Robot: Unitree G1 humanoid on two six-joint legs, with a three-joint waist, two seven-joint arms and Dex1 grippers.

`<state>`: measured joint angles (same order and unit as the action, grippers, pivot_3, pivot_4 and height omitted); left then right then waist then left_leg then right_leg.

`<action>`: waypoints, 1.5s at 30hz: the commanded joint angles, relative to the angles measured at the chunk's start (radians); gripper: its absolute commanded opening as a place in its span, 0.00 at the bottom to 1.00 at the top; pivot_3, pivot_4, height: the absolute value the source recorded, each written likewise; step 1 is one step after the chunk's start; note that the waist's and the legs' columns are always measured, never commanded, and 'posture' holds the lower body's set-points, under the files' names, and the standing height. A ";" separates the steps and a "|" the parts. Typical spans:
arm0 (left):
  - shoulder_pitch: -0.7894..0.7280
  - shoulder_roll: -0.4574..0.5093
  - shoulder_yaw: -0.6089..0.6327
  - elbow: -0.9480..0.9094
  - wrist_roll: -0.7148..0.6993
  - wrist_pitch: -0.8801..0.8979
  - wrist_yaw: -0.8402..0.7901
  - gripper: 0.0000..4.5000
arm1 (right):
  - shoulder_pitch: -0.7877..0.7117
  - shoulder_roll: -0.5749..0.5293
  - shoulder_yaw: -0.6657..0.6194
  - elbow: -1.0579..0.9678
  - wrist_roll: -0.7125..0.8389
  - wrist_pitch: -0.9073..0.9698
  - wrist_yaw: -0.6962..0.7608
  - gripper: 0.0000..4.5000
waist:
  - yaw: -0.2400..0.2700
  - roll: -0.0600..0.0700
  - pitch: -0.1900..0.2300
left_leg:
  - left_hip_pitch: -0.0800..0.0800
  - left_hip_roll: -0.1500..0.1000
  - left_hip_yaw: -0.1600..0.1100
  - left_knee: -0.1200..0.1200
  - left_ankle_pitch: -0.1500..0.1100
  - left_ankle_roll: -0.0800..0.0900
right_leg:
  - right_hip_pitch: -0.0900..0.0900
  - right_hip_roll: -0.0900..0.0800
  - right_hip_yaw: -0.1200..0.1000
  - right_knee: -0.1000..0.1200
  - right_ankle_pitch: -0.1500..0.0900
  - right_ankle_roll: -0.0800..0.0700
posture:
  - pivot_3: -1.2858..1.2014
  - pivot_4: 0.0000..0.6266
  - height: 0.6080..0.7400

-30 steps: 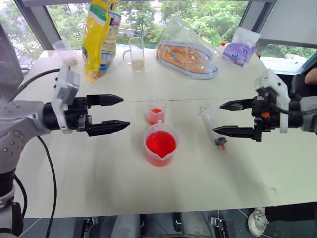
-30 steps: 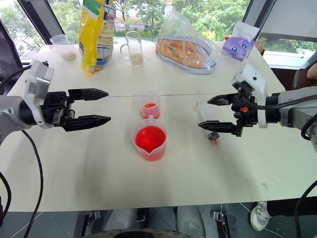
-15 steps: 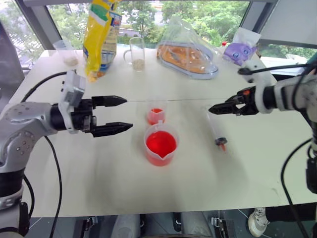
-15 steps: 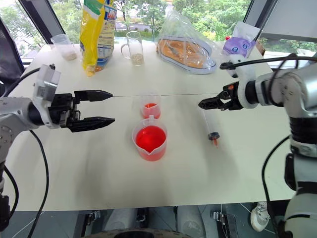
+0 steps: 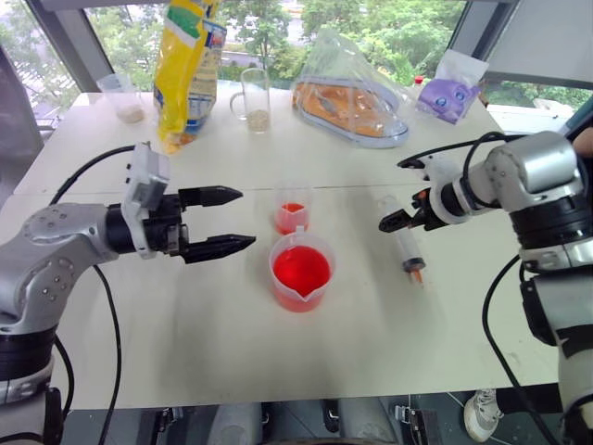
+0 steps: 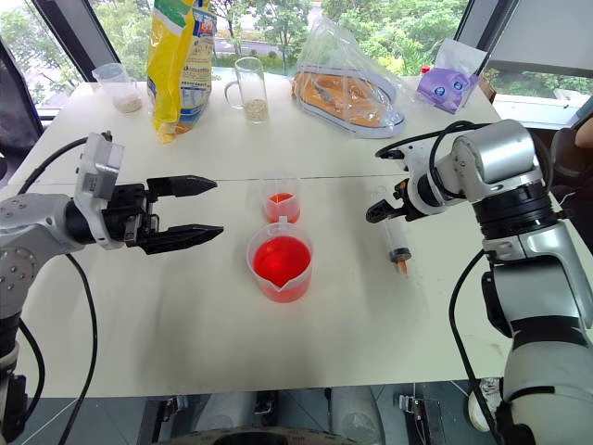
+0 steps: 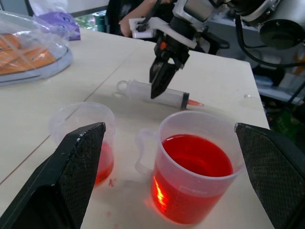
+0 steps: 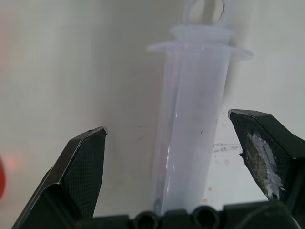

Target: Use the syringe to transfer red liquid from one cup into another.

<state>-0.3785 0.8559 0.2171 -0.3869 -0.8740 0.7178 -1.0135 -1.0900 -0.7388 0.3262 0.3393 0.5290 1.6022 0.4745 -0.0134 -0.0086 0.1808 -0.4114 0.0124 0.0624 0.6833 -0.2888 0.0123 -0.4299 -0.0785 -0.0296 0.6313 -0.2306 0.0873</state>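
Head views: step 1, syringe pickup. Syringe [image 5: 404,243] flat on table [image 5: 185,343], right of spouted beaker [image 5: 300,272] of red liquid [image 5: 300,270] and small cup [image 5: 292,212]. Right gripper [image 5: 394,221] over barrel, not gripping.

Left wrist: left gripper [image 7: 171,162] wide apart, empty, facing both cups.

Right wrist: fingers [image 8: 81,167] spread, straddling barrel. Next: lower, clamp mid-barrel.
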 commanded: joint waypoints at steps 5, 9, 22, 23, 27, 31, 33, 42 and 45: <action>0.007 0.005 0.058 -0.064 -0.053 0.016 0.055 1.00 | 0.005 0.034 0.062 0.081 -0.092 -0.097 0.054 0.99 | -0.001 0.000 0.000 | 0.000 0.000 0.000 0.000 0.000 0.000 | 0.000 0.000 0.000 0.000 0.000 0.000 | 0.52 0.24 1.00; 0.009 0.010 0.063 -0.071 -0.061 0.021 0.067 1.00 | 0.010 0.044 0.095 0.108 -0.132 -0.140 0.096 0.88 | -0.002 -0.001 0.000 | 0.001 0.000 0.000 0.000 0.000 0.000 | 0.001 0.000 0.000 0.000 0.000 0.000 | 0.52 0.24 1.00; -0.027 0.020 0.055 -0.048 -0.073 0.025 0.073 1.00 | 0.084 -0.014 -0.036 -0.176 -0.160 -0.214 0.148 0.32 | -0.001 -0.001 -0.001 | 0.001 0.001 -0.001 0.000 0.000 0.000 | 0.001 0.001 0.000 0.000 0.000 0.000 | 0.52 0.24 1.00; -0.033 0.021 0.057 -0.041 -0.075 0.027 0.072 1.00 | 0.090 -0.019 -0.075 -0.218 -0.149 -0.254 0.161 0.32 | -0.001 -0.001 0.000 | 0.001 0.000 -0.001 0.000 0.000 -0.001 | 0.001 0.001 0.000 0.000 0.000 0.000 | 0.52 0.24 1.00; -0.069 0.029 0.042 -0.009 -0.069 0.025 0.051 1.00 | 0.133 -0.025 -0.267 -0.427 -0.074 -0.474 0.242 0.32 | 0.000 -0.001 0.000 | 0.001 0.000 0.000 0.000 0.000 0.000 | 0.001 0.001 0.000 0.000 0.000 0.000 | 0.52 0.24 1.00; -0.126 0.041 0.020 0.039 -0.060 0.031 0.012 1.00 | 0.192 0.041 -0.411 -0.620 -0.023 -0.719 0.271 0.32 | 0.001 -0.001 0.000 | 0.001 0.001 -0.001 0.000 0.000 -0.001 | 0.001 0.001 -0.001 0.000 0.000 0.001 | 0.52 0.24 1.00; -0.163 0.049 0.004 0.070 -0.050 0.032 -0.012 1.00 | 0.207 0.099 -0.465 -0.706 0.059 -0.748 0.276 0.32 | 0.001 -0.001 0.000 | 0.001 0.001 -0.001 0.000 0.000 -0.001 | 0.001 0.001 -0.001 0.000 0.000 0.001 | 0.52 0.24 1.00; -0.286 0.066 -0.049 0.179 -0.015 0.047 -0.104 1.00 | 0.365 0.262 -0.502 -0.863 0.339 -0.788 0.303 0.32 | 0.001 -0.001 -0.001 | 0.002 0.000 -0.002 0.000 0.001 -0.001 | 0.003 0.001 -0.001 0.000 0.000 0.001 | 0.52 0.24 1.00; -0.320 0.060 -0.055 0.194 -0.019 0.064 -0.115 1.00 | 0.412 0.284 -0.443 -0.853 0.304 -0.854 0.336 0.32 | 0.001 -0.001 -0.001 | 0.002 0.000 -0.001 0.000 0.001 -0.001 | 0.002 0.001 -0.001 0.000 0.000 0.001 | 0.52 0.24 1.00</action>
<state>-0.6695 0.9042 0.1574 -0.1902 -0.8888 0.7741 -1.1188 -0.6848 -0.4683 -0.1354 -0.4907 0.8397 0.8006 0.7893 -0.0125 -0.0101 0.1802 -0.4096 0.0128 0.0606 0.6835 -0.2882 0.0112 -0.4275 -0.0775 -0.0308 0.6316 -0.2303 0.0883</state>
